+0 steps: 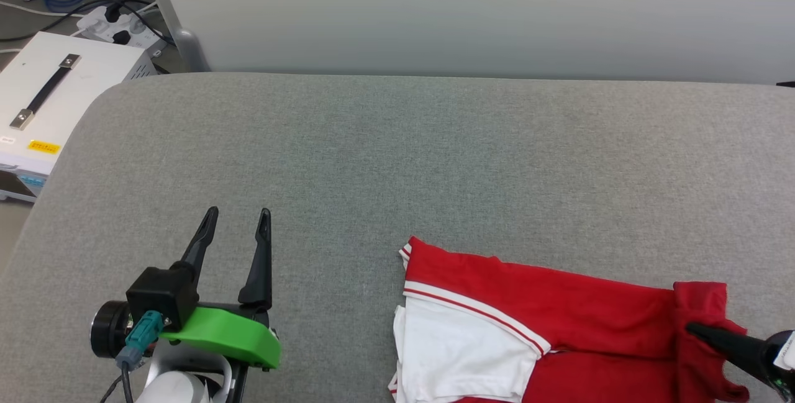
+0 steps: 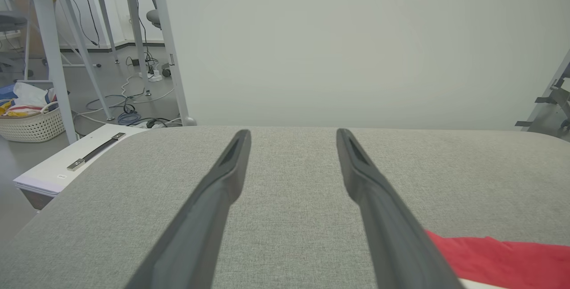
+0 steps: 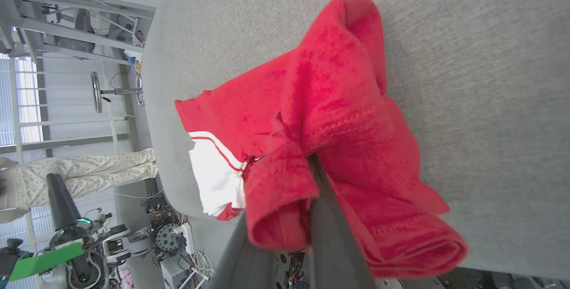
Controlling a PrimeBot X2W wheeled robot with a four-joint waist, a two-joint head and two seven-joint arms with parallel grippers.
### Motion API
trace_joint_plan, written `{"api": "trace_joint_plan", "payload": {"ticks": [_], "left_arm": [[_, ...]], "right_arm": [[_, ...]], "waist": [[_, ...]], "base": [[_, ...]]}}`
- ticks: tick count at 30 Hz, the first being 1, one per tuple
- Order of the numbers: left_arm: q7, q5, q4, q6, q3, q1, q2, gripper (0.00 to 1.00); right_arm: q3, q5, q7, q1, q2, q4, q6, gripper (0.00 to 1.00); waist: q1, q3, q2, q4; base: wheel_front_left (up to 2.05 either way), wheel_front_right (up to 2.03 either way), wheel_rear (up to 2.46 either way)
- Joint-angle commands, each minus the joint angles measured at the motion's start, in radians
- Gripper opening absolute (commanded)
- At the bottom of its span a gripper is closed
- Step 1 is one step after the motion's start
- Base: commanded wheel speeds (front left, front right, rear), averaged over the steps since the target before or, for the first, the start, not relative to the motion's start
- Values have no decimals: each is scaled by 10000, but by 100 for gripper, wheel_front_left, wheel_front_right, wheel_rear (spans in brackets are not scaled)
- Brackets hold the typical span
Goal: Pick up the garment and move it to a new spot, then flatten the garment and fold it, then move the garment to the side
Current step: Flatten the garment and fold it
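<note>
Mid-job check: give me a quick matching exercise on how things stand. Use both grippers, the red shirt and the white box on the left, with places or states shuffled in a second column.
Column one
1. left gripper
2. right gripper
3. red jersey shirt with white sleeve and striped trim
4. white rectangular box with a black strap handle

Column two
A. beside the grey padded table, off its left edge
B. jaws apart, above bare grey fabric
C. lying partly folded on the table's near right
D. jaws closed on a red fold

Pairs: 1-B, 2-D, 3-C, 4-A
</note>
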Motion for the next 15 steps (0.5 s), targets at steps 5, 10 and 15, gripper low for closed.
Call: {"api": "trace_joint_plan", "payload": {"ticks": [5,10,15], "left_arm": [[50,13,4,-6,-123,-117,2,100],[40,12,32,-33,-161,-288,-26,100],[-14,-26,55,-63,-189,-374,-84,100]], "right_arm": [[1170,2722,160,-348,31,1283,-4,0],[2958,4389,-580,-376,33,1879,-4,0],[4740,5347,-1603,-501,34,2091,-4,0]], "waist": [[0,-54,0,212],[0,-38,0,438],[0,93,0,638]], "base": [[0,0,0],[0,0,0],[0,0,0]]}}
